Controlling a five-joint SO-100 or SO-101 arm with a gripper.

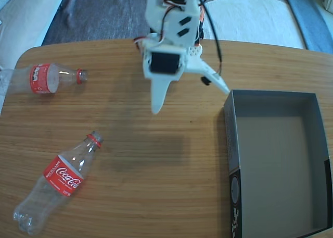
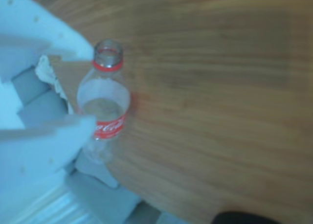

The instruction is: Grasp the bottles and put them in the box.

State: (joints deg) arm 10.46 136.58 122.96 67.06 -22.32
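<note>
Gripper [image 1: 190, 100] spread wide, empty; nearest bottle [image 1: 54, 186] down-left in fixed view, long axis diagonal, neck toward gripper.

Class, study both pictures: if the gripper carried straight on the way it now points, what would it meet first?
Probably the bare wooden table. In the fixed view the open gripper points down over the table, empty. In the wrist view a bottle lies just ahead of the fingers, though depth is unclear.
</note>
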